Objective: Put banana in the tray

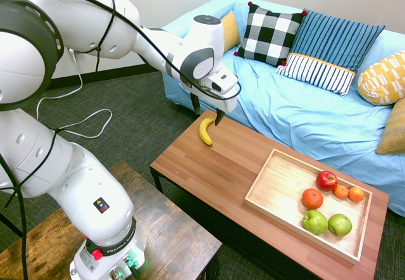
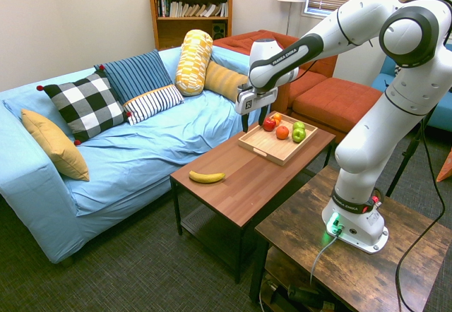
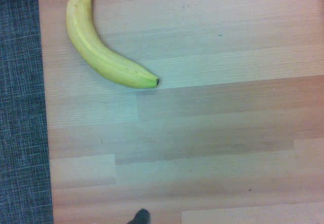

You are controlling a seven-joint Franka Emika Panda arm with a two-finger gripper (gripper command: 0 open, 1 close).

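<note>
The yellow banana (image 1: 205, 132) (image 2: 206, 177) (image 3: 104, 57) lies flat on the reddish-brown table, close to the end far from the tray. At the table's other end sits the light-wood tray (image 1: 285, 185) (image 2: 265, 150). My gripper (image 1: 207, 112) (image 2: 254, 121) hangs in the air above the table, between the banana and the tray. It points down, open and empty, well clear of the banana. The wrist view shows the banana off to one side, beside the table's edge.
A red apple (image 1: 326, 180), three small oranges (image 1: 312, 198) and two green apples (image 1: 315, 222) fill one end of the tray. A blue sofa (image 1: 304, 115) with pillows runs along the table's far side. A darker wooden table (image 1: 158, 229) stands alongside.
</note>
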